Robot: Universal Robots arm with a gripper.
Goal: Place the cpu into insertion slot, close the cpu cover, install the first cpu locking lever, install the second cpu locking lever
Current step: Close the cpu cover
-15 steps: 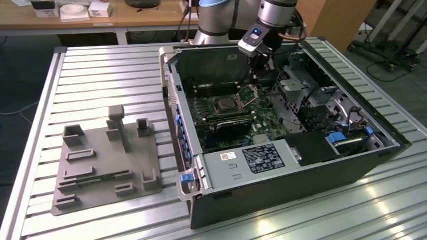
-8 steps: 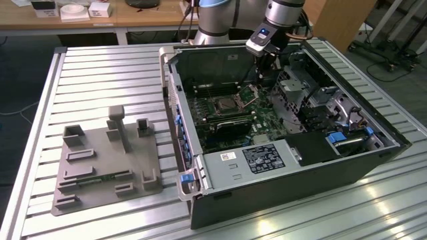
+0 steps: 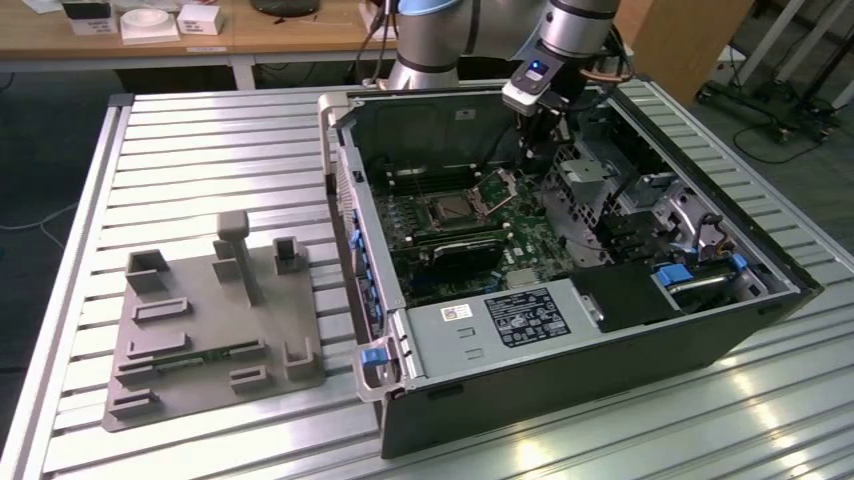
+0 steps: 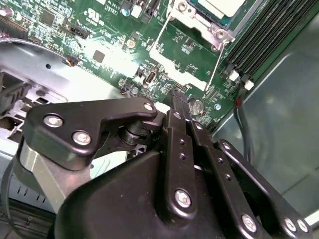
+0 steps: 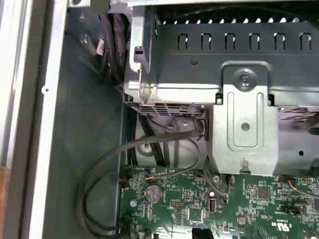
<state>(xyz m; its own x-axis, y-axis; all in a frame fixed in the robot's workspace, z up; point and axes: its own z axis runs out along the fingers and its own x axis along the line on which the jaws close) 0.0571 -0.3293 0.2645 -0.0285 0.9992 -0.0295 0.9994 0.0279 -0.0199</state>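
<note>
Ribbed aluminium slats make up the table [image 3: 200,130], behind which a wooden desk [image 3: 134,45] is seen. Toward the exterior view's left, a grey fixture tray [image 3: 200,340] with upright holders is laid on the slats. To its right, an open computer case [image 3: 574,370] is set, its green motherboard [image 3: 534,235] exposed. The insertion slot [image 4: 214,31] is found near the middle of that board, and the cpu [image 4: 227,6] is seated in it, its pale metal top showing in the second wrist view. The cpu cover [image 4: 172,65] is swung up on its hinge, so that green board is seen through its cut-out. Just to the right of the raised cover in the exterior view, the gripper [image 3: 531,150] is lowered into the case; its black fingertips [image 4: 175,99] are drawn together, nothing being held between them. A metal drive cage [image 5: 244,114] and black cables [image 5: 114,154] are shown in the first wrist view.
</note>
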